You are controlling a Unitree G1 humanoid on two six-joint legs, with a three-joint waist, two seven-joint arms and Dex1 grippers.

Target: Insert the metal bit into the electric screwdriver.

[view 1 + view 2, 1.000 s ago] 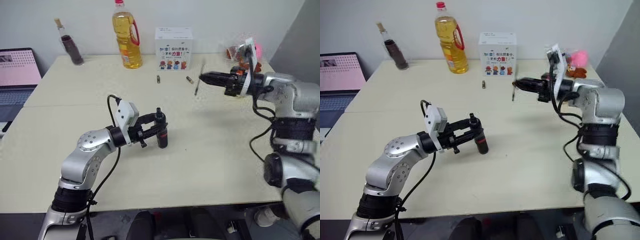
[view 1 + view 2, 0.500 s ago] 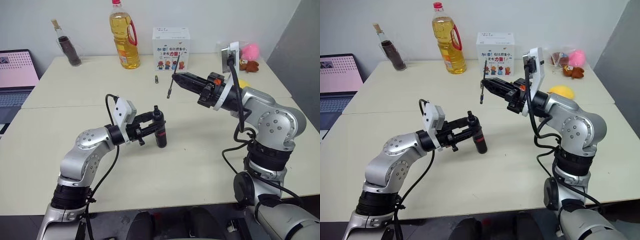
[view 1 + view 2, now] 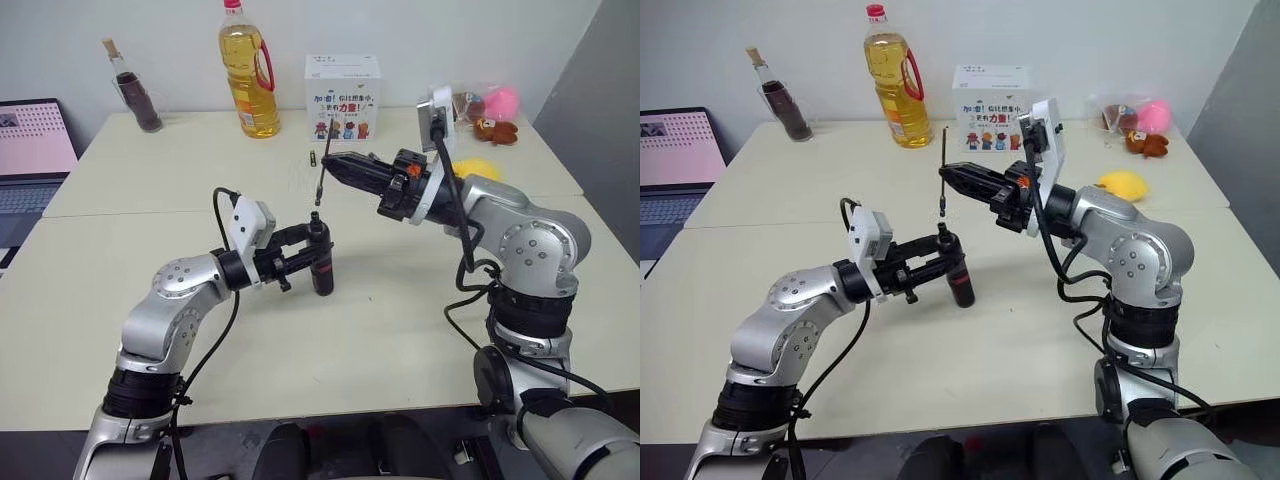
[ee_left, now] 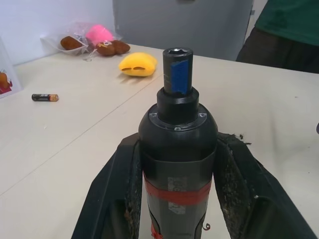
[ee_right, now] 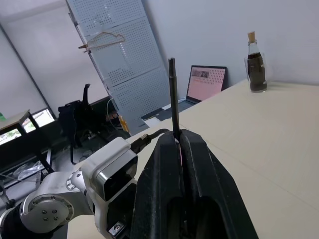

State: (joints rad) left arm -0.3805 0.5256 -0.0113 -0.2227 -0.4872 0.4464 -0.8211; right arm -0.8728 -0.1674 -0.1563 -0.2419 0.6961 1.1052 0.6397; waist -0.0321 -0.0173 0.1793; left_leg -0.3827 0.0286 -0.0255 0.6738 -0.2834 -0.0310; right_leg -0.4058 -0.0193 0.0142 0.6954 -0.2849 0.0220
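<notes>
Left gripper (image 3: 312,252) was clamped on the electric screwdriver (image 3: 322,262), held upright over the table (image 3: 400,300) centre, blue tip up. Right gripper (image 3: 333,166) was closed on the metal bit (image 3: 321,174), near-vertical, just above and slightly far of the screwdriver's tip, not yet inserted.

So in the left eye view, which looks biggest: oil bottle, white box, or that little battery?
1. Oil bottle, tallest.
2. White box, wider but shorter; close to the bottle overall.
3. Battery, far the smallest.
All stand at the table's far end, so nearness hardly skews it.
</notes>
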